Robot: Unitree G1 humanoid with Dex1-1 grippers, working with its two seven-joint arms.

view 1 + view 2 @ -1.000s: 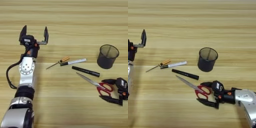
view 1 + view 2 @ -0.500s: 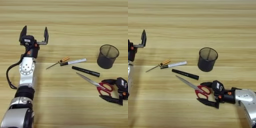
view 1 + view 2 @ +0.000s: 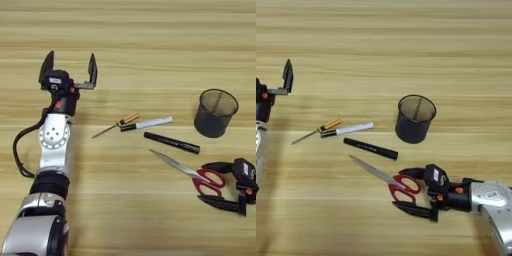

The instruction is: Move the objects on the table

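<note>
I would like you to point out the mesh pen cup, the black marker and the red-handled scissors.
mesh pen cup (image 3: pixel 413 125), right eye view, on its front wall.
black marker (image 3: pixel 371 148), right eye view, on the middle of its barrel.
red-handled scissors (image 3: pixel 212 176), left eye view, on the upper red handle loop.

Bench (image 3: pixel 150 45): light wood, horizontal grain stripes. Cup (image 3: pixel 415 119): black wire mesh. Scissors (image 3: pixel 387 179): steel blades, red handles. Marker (image 3: pixel 171 142): black. Pen (image 3: pixel 146 123): white body, black tip. Tool (image 3: pixel 116 125): amber handle, thin grey shaft. Both claws black, left (image 3: pixel 69 68) and right (image 3: pixel 413 192); arms silver and black with small red-orange spots.
</note>
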